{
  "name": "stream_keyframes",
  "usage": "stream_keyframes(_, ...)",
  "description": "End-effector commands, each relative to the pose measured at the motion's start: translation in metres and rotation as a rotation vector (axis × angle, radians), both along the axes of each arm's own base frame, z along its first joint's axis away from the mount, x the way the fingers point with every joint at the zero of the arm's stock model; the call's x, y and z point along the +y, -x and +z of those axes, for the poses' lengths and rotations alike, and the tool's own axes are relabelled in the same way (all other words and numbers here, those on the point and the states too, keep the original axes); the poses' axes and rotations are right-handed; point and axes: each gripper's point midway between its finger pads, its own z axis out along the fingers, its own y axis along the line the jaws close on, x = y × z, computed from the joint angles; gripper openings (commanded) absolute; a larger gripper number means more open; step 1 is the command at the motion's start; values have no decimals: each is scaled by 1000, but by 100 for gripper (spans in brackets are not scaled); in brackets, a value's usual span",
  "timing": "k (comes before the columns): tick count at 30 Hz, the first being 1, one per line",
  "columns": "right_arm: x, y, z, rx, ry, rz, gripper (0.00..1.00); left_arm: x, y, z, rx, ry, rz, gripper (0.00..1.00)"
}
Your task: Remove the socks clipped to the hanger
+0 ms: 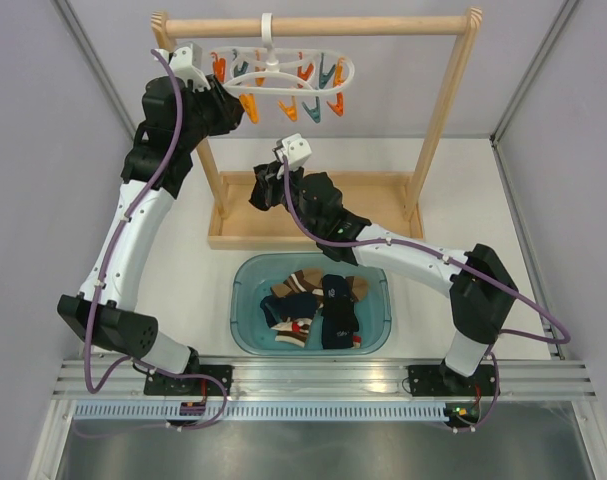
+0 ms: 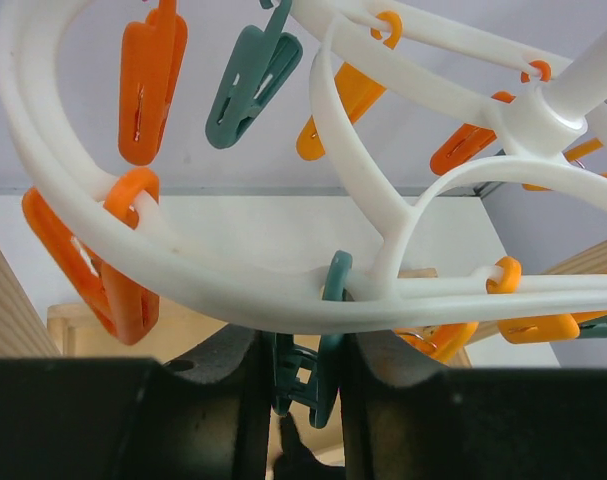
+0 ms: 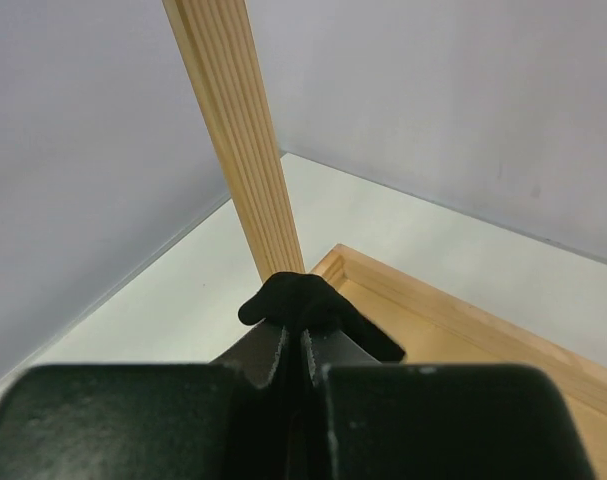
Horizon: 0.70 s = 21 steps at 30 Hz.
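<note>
The white oval hanger (image 1: 283, 75) hangs by its hook from the wooden rail, with orange and teal pegs dangling; no sock shows on them. My left gripper (image 1: 235, 100) is at the hanger's left end, and in the left wrist view (image 2: 305, 350) it is shut on a teal peg (image 2: 308, 385) under the white ring (image 2: 183, 285). My right gripper (image 1: 266, 188) is below it, over the frame's base, shut on a dark sock (image 3: 298, 300) bunched at its fingertips (image 3: 268, 345). Several striped and dark socks (image 1: 313, 305) lie in the teal basin.
The wooden rail frame (image 1: 443, 110) stands at the back, with its left post (image 3: 238, 150) right in front of the right gripper and its base tray (image 1: 383, 190) beneath. The teal basin (image 1: 245, 275) sits in front of the frame, between the arms. Grey walls enclose the sides.
</note>
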Motion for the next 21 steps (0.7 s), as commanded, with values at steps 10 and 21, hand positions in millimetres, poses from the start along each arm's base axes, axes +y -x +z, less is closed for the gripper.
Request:
stream_keyframes(10, -3, 8, 24, -30, -47, 18, 3, 5, 6, 25, -62, 34, 13, 54)
stream_keyframes(21, -12, 10, 13, -10, -27, 3, 3, 9, 19, 9, -37, 22, 18, 100)
